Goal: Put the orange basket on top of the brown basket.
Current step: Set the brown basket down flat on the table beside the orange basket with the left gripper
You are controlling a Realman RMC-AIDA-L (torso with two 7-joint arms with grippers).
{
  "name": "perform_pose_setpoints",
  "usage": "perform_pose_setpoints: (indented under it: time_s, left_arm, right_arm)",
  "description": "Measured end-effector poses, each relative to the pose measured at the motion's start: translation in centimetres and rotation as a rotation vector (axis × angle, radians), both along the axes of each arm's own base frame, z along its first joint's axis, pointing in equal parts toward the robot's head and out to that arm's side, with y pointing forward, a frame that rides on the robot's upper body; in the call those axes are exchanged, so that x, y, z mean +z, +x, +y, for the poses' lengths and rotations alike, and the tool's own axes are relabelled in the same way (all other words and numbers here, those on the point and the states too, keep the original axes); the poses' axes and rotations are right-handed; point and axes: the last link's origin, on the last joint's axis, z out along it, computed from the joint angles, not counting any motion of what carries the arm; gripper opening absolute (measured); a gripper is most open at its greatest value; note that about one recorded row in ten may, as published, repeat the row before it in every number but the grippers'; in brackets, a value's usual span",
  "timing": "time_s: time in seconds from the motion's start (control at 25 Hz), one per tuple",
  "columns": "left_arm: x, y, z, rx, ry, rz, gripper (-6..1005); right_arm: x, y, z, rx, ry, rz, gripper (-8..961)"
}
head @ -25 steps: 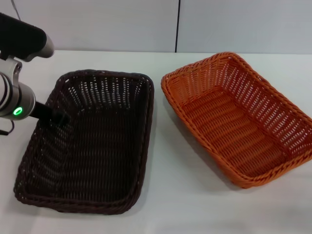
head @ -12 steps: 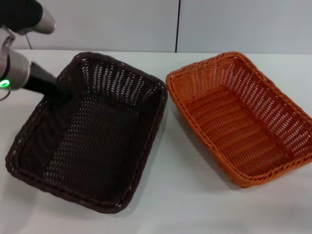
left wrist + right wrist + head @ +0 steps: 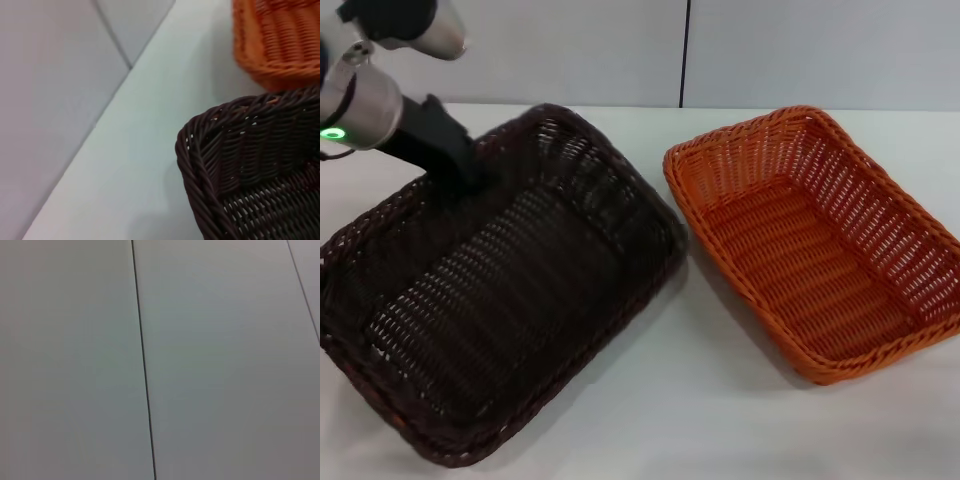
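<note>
Left tool (image 3: pixel 460 170) at brown basket (image 3: pixel 510 300) rim; orange basket (image 3: pixel 820 240) just beside.

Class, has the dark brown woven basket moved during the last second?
Yes. The dark brown woven basket has swung clockwise, its far corner now nearer the orange woven basket.

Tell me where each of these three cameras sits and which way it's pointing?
Head view: on the robot's head, looking down at the brown basket, the orange basket and the left gripper.
Left wrist view: on the left arm, facing the brown basket's corner; no robot part shows.
Right wrist view: on the right arm, facing a blank wall.
Head and left wrist views share both baskets.
</note>
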Motion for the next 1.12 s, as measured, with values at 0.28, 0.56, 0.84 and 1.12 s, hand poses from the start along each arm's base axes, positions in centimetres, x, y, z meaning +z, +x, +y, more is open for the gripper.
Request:
perform_pose_setpoints:
  time_s: [0.28,0.56,0.84,1.12]
  left_arm:
    - [-2.5,2.5,1.1,-0.107,-0.112,-0.055,241]
    - [-4.2,3.4,2.3,-0.157,-0.095,-0.135,197]
    - [-6.1,3.5,2.5,-0.178,-0.102,-0.222,193]
    - [-7.3,3.8,2.2,-0.199,-0.105,-0.227,262]
  right_arm:
    - [0.1,0.0,-0.3,0.006,0.007,-0.004,730]
    - [0.2,-0.1,-0.1,0.012,0.006,-0.013,730]
    - [0.3,-0.2,0.1,0.020,0.002,-0.023,731]
    - [0.4,-0.2,0.3,0.020,-0.003,-0.033,731]
